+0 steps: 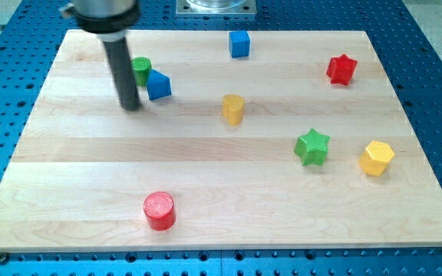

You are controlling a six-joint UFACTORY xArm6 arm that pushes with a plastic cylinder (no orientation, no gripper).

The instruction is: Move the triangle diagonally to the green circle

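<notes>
A blue triangle block (159, 85) sits near the view's upper left, touching or nearly touching the green circle block (142, 70) just up and to its left. My tip (131, 106) rests on the board just left of and slightly below the blue triangle, close to it. The dark rod partly hides the green circle's left side.
A blue cube (239, 44) is at the top centre. A yellow heart (232, 109) is in the middle. A red star (341, 69), a green star (312, 147) and a yellow hexagon (377, 158) are on the right. A red cylinder (159, 211) is at the bottom. The wooden board (90, 184) lies on a blue perforated table.
</notes>
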